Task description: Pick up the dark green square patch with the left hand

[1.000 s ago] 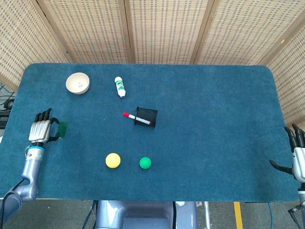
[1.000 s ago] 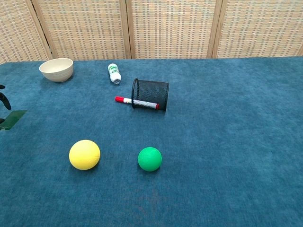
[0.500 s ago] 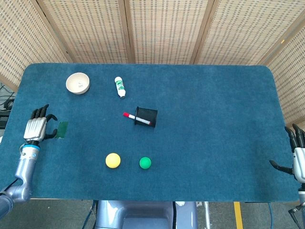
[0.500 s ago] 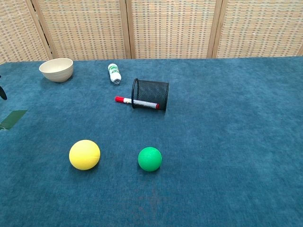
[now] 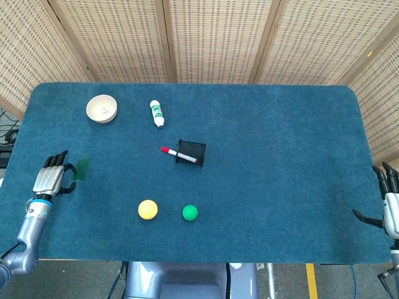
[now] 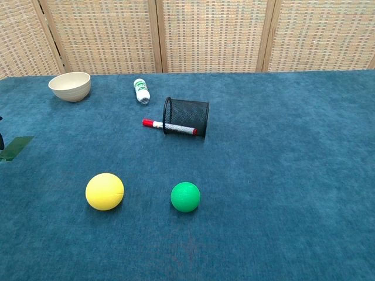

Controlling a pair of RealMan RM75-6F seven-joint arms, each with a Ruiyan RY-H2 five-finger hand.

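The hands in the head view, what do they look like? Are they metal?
Both look alike. The left hand has a silvery-grey ridged back and black fingers, with a bright blue ring at the wrist and a smooth grey tube-shaped forearm. The right hand, at the picture's edge, shows the same pale grey back and black fingers. A dark cable runs by its lower arm. No sleeves; a small round mark can be made out on the left wrist.
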